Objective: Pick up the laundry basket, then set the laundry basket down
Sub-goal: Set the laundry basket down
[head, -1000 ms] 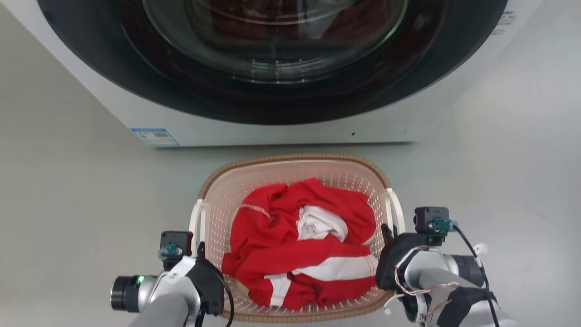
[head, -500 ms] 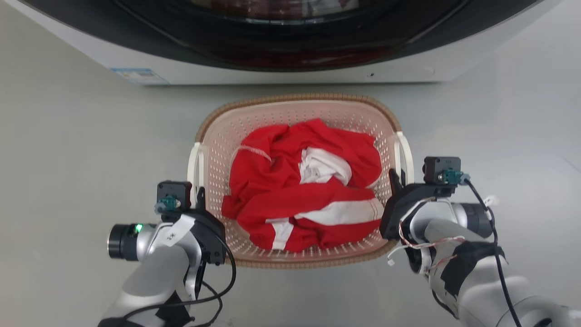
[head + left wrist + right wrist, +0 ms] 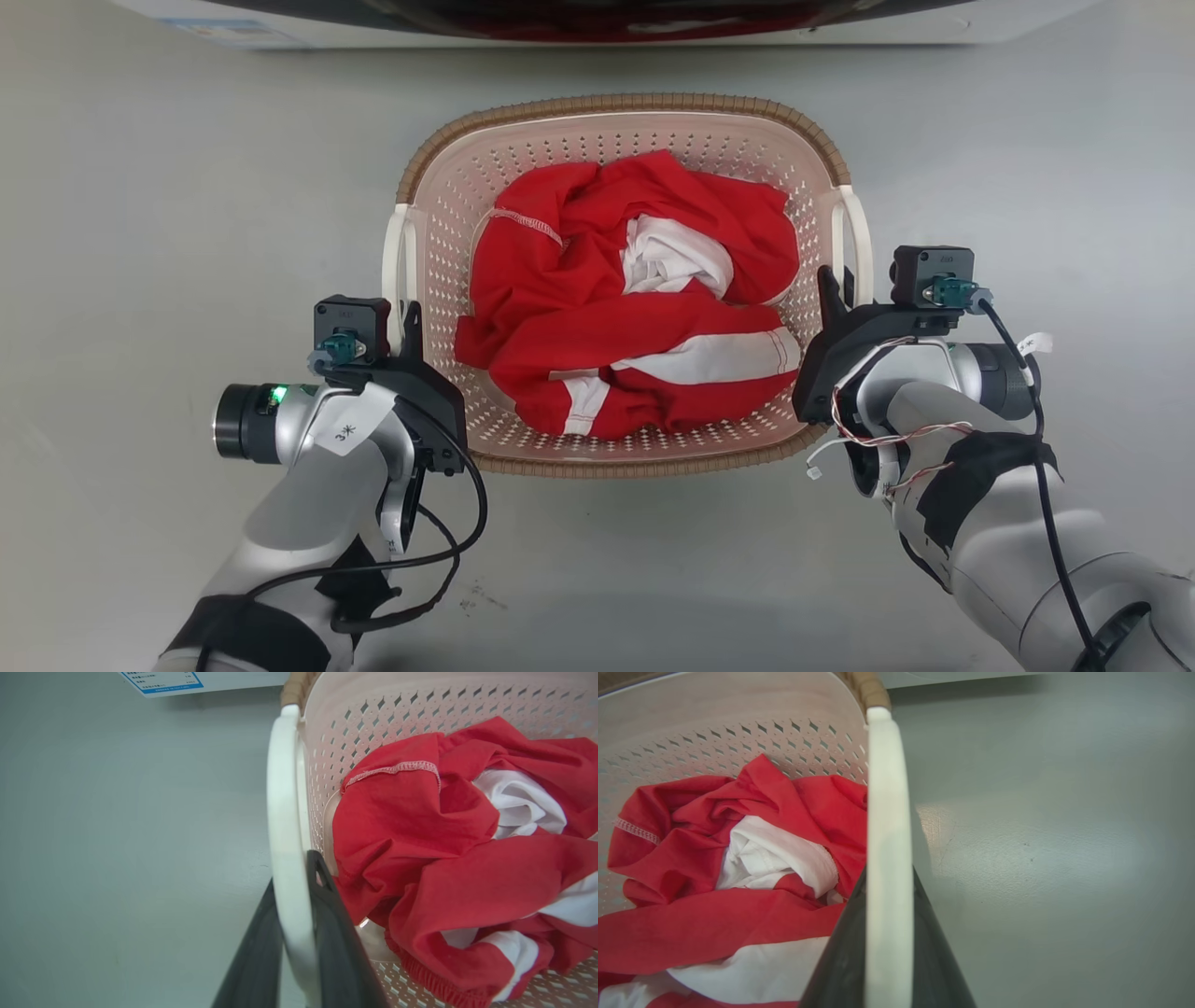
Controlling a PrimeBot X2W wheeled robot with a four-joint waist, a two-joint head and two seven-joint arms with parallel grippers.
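Observation:
The laundry basket [image 3: 621, 101] is pale pink perforated plastic with a brown woven rim, and it holds a crumpled red and white garment [image 3: 635, 308]. My left gripper [image 3: 408, 322] is shut on the basket's white left handle [image 3: 395, 261]. In the left wrist view one dark finger [image 3: 254, 961] lies outside the handle [image 3: 285, 812] and the other lies inside it. My right gripper [image 3: 831, 285] is shut on the white right handle [image 3: 856, 233]. In the right wrist view its fingers [image 3: 934, 952] clamp that handle [image 3: 885, 788] from both sides.
The white washing machine [image 3: 980, 23] with its dark door runs along the top edge, just beyond the basket. Its blue label [image 3: 161, 680] shows in the left wrist view. Grey floor [image 3: 140, 233] spreads on both sides and in front of the basket.
The whole head picture has shifted, so the washing machine has slid almost out at the top. The basket looks larger and farther from the machine. Both grippers stay on the handles.

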